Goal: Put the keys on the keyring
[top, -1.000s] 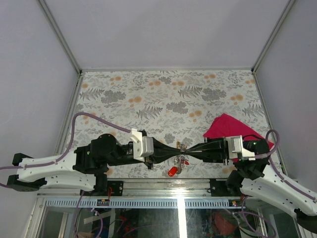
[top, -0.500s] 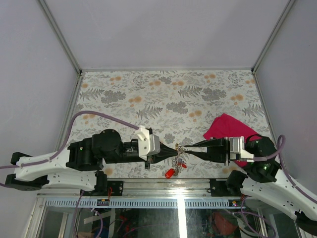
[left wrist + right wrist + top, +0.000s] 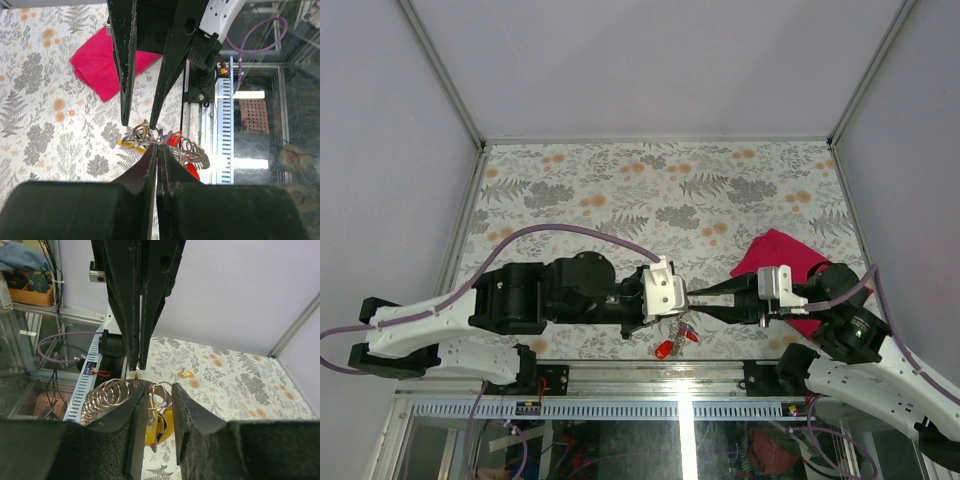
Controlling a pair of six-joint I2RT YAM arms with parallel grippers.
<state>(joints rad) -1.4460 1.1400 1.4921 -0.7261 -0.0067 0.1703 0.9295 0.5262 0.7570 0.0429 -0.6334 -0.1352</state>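
Though tiny up top — R wrist shows keyring (image 3: 107, 396).

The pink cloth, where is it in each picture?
Top view: the pink cloth lies right of the middle.
Left wrist view: it is at the upper left.
Right wrist view: not in it.
Shared landmark: the keyring, seen in all three.

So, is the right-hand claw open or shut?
Open: the fingers of the right gripper stand clearly apart.
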